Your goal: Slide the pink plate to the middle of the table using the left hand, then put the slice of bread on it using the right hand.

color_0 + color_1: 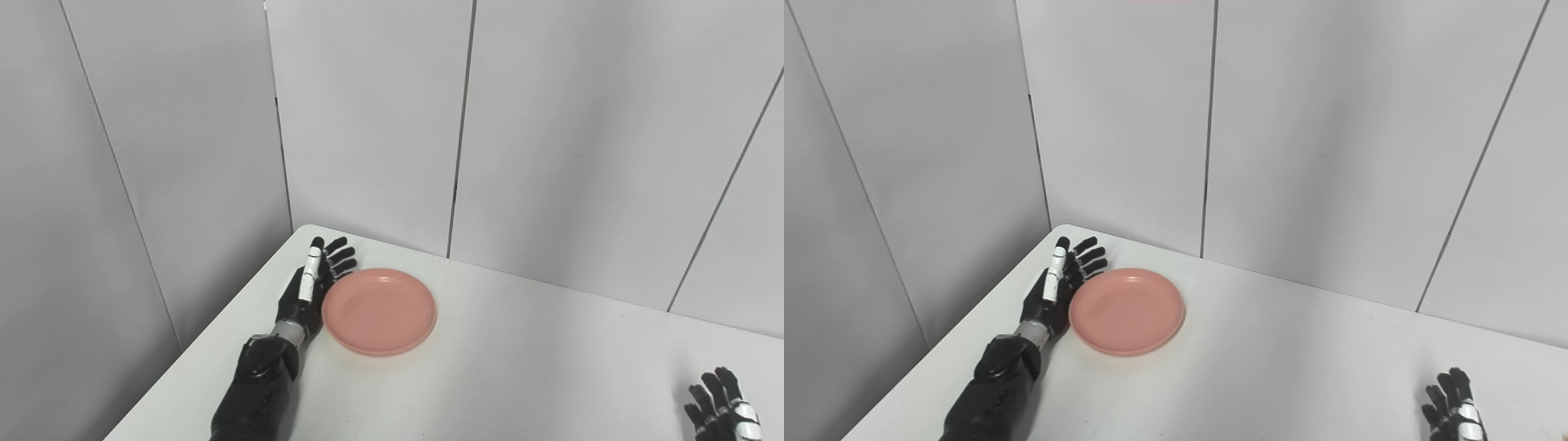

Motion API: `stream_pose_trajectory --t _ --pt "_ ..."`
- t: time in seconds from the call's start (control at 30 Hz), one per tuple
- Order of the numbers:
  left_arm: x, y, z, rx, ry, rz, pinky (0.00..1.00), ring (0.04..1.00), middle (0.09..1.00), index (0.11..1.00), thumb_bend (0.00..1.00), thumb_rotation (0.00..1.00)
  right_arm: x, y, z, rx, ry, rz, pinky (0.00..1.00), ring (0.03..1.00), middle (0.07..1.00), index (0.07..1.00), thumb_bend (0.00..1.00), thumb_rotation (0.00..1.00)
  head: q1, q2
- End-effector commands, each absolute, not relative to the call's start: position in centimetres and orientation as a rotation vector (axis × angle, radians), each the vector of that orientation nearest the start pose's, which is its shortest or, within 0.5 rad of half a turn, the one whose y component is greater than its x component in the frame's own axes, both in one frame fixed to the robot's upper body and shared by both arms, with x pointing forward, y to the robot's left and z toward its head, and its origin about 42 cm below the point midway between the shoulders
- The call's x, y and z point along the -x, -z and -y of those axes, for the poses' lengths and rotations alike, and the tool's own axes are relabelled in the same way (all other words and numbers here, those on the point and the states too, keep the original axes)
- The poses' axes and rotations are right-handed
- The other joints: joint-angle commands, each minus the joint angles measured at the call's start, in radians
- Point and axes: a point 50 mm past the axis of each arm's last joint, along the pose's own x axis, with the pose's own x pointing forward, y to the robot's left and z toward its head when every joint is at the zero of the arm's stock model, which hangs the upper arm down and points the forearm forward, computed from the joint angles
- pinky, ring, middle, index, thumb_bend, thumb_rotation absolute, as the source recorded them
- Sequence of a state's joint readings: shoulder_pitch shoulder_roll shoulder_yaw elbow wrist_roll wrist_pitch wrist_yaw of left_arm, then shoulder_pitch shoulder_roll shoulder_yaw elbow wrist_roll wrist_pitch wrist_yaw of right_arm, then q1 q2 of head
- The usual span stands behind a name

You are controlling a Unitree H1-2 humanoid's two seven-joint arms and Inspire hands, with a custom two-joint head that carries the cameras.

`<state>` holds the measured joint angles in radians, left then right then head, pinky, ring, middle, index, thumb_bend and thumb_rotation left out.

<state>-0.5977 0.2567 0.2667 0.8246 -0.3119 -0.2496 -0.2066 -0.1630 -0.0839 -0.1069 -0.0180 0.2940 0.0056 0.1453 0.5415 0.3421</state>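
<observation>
Pink, smooth and faintly glossy, one round plate [380,311] with a shallow raised rim lies flat on the bench [520,367], toward its far left corner and well left of the bench's middle. The bench top is matte white, with a rounded far-left corner, and is bounded at the back and left by pale grey wall panels [367,122] divided by narrow dark vertical seams. The plate is empty. No slice of bread appears in either view. Two hands are in view. The left hand [312,285] is black, with one white-segmented digit on top; it stands on edge on the bench, palm turned toward the plate, fingers extended and held apart, pointing toward the back wall. It sits just beside the plate's left rim; actual contact cannot be confirmed. It holds nothing. Its black forearm [260,386] runs back to the bottom edge of the picture. The right hand [1454,413] is cut off by the lower right corner, well apart from the plate; its visible fingers point upward, spread apart, holding nothing.
</observation>
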Motion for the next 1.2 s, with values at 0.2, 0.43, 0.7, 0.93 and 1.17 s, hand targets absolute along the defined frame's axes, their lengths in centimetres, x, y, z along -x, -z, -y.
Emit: stream_pose_trajectory --t 0.2,0.43,0.7,0.93,1.17 --pt "-46.4 -14.2 -31.2 0.214 -0.031 0.144 0.84 0.841 0.835 0.815 0.7 1.0 -33.9 -17.7 24.6 -0.188 -0.112 0.314 1.0 0.983 0.985 0.986 0.5 0.92 -0.003 0.003" --pt "-46.3 -13.2 -29.9 0.215 -0.007 0.123 0.85 0.853 0.847 0.825 0.74 1.0 -33.8 -17.9 24.6 -0.193 -0.114 0.315 1.0 0.996 0.993 0.997 0.5 0.92 -0.009 0.008" --pt "-45.8 -13.4 -28.4 0.222 0.021 0.124 0.85 0.861 0.857 0.834 0.72 1.0 -33.8 -18.0 24.4 -0.193 -0.105 0.322 1.0 0.996 0.995 0.994 0.53 0.91 -0.045 0.025" --pt "-44.8 -13.4 -26.0 0.231 0.073 0.115 0.85 0.878 0.88 0.86 0.74 1.0 -33.6 -18.4 24.0 -0.19 -0.096 0.323 1.0 1.0 1.0 1.0 0.52 0.91 -0.107 0.049" --pt "-44.0 -13.7 -23.7 0.241 0.111 0.108 0.84 0.884 0.889 0.868 0.71 1.0 -33.3 -18.9 23.5 -0.191 -0.109 0.326 1.0 1.0 1.0 1.0 0.54 0.93 -0.203 0.089"
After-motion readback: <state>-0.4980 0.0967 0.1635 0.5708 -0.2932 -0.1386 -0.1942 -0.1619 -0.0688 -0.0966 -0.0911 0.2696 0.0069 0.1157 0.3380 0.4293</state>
